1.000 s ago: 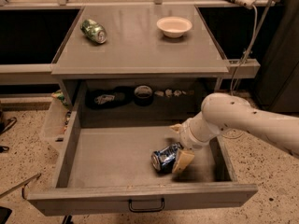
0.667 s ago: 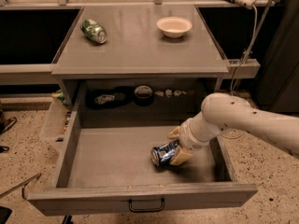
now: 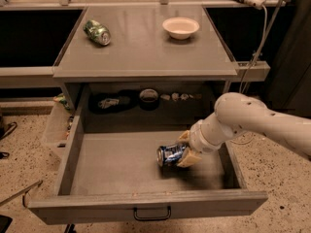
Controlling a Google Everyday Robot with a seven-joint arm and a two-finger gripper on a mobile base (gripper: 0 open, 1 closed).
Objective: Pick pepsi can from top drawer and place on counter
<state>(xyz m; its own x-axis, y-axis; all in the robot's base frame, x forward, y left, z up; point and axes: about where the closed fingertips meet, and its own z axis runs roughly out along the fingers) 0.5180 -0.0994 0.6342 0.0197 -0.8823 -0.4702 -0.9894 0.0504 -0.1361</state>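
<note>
The pepsi can [image 3: 169,155], blue with white markings, lies on its side in the right half of the open top drawer [image 3: 116,164]. My gripper [image 3: 186,148] reaches in from the right on the white arm [image 3: 243,120]. Its tan fingers [image 3: 187,158] are closed around the can's right end, one behind it and one in front. The can seems to sit just above the drawer floor, with a shadow under it. The grey counter [image 3: 146,47] is above the drawer.
A green dented can [image 3: 97,32] lies at the counter's back left and a white bowl [image 3: 181,27] at its back right. Dark items [image 3: 148,97] sit on the shelf behind the drawer. A translucent plastic bin [image 3: 57,125] hangs at the left. A cable [image 3: 255,42] runs down the right.
The gripper's fingers have closed on the can's right end. The can and gripper have shifted slightly up and towards the back of the drawer.
</note>
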